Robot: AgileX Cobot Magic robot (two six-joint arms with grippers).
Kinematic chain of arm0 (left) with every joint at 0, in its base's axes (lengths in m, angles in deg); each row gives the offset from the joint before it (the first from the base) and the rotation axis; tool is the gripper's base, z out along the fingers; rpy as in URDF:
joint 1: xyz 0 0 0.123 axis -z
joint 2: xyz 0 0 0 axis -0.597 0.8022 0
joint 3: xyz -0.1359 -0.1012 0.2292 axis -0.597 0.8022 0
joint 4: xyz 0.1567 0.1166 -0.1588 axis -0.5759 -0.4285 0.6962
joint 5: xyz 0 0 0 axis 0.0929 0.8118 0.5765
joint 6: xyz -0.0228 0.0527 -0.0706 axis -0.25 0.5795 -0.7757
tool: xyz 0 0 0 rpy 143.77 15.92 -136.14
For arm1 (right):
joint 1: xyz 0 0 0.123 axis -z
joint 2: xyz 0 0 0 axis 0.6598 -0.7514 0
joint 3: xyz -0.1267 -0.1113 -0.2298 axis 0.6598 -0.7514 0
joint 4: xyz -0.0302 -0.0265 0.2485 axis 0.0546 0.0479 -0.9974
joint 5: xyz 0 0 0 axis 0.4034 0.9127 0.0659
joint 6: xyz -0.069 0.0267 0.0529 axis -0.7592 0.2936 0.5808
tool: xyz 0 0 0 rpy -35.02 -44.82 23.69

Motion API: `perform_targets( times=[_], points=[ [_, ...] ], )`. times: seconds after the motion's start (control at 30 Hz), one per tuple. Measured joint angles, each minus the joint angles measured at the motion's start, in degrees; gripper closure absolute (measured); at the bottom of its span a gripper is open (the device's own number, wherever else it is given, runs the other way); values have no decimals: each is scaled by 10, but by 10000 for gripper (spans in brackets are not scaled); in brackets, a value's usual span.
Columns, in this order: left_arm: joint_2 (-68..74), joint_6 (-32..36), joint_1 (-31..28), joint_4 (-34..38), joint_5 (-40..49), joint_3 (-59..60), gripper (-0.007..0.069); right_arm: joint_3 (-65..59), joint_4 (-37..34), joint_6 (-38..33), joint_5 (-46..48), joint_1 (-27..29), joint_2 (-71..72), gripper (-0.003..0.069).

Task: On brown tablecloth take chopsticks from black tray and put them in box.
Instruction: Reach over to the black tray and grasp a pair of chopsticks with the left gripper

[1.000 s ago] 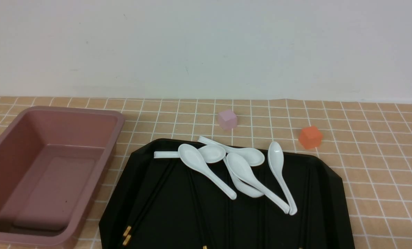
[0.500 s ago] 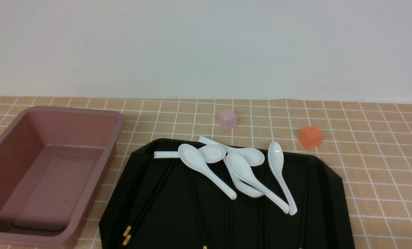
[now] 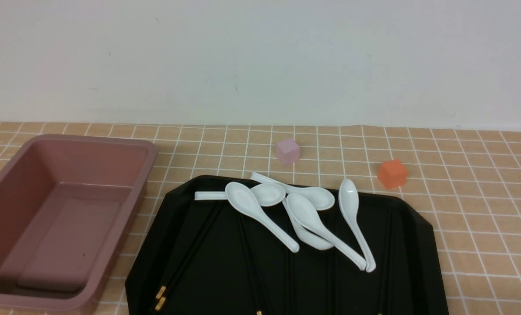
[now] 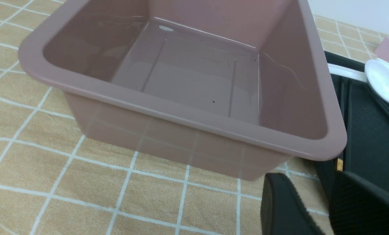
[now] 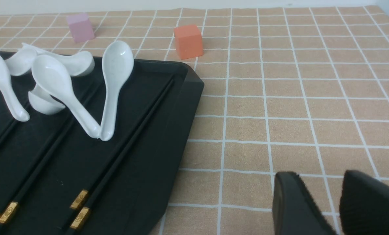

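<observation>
Though neither arm shows in the front view, the large matte black tray point(image 3: 411, 262) sits on the tan grid-printed tablecloth point(image 3: 483, 210) covering the surface. The thin black gold-capped chopsticks point(image 3: 190, 249) lie lengthwise on the tray, some running under a heap of white ceramic soup spoons point(image 3: 260, 218) at its far end. Just left of the tray, the deep dusty-pink plastic box point(image 3: 94, 139) is empty.

From the left wrist view, the left fingers point(image 4: 285, 209) hover by the tray's near left corner, narrowly parted and holding nothing.

From the right wrist view, the right fingers point(image 5: 295, 202) hang over the cloth to the right of the tray, likewise slightly parted and empty.

The sticks look light, stiff and slick, and they lie flat against the tray. Their gold-capped ends, clear of the spoons, seem the best place to take hold.
</observation>
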Motion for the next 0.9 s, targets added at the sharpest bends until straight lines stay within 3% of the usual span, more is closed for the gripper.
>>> perform_targets(
  times=[0.2, 0.37, 0.5, 0.73, 0.8, 0.87, 0.9],
  points=[
    [0, -20, 0, 31, 0, 0, 385, 0, 0, 0, 0, 0, 0, 419],
    [0, -181, 0, 267, 0, 0, 385, 0, 0, 0, 0, 0, 0, 419],
    [0, -253, 0, 408, -12, 0, 385, 0, 0, 0, 0, 0, 0, 419],
    [0, -268, 0, 455, -40, 0, 393, 0, 0, 0, 0, 0, 0, 419],
    [0, -263, 0, 486, -50, -2, 431, 0, 0, 0, 0, 0, 0, 419],
    [0, -217, 0, 514, -47, -27, 516, 0, 0, 0, 0, 0, 0, 419],
    [0, -217, 0, 514, -47, -27, 516, 0, 0, 0, 0, 0, 0, 419]
  ],
)
